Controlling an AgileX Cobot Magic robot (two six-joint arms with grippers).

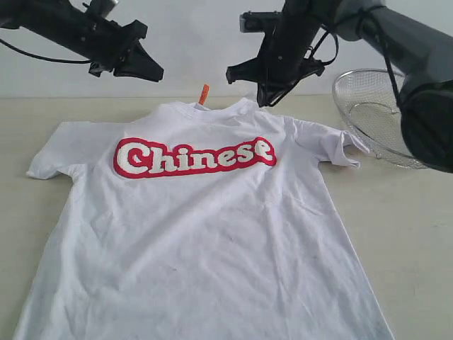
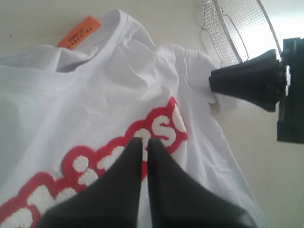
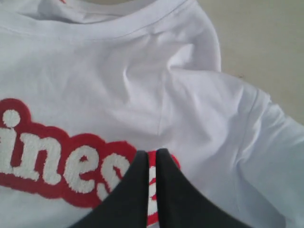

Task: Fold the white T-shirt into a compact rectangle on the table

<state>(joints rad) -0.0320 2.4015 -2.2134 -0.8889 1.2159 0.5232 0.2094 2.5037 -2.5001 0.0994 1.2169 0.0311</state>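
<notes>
- Both jaws are pressed fully together and carry nothing: the left gripper (image 2: pixel 142 140) and right gripper (image 3: pixel 152 153) hang above the collar end.
- I see the white T-shirt (image 1: pixel 205 234) spread chest-up on the table (image 1: pixel 410 212), its long axis running from the collar beneath the grippers to the hem.
- Right arm looks nearer the cloth, by the collar; I judge it the easier first pinch.
- Hem is cut off in the exterior view. The right-side sleeve is bunched near the mesh basket (image 1: pixel 368 106); whether they touch I cannot tell.
</notes>
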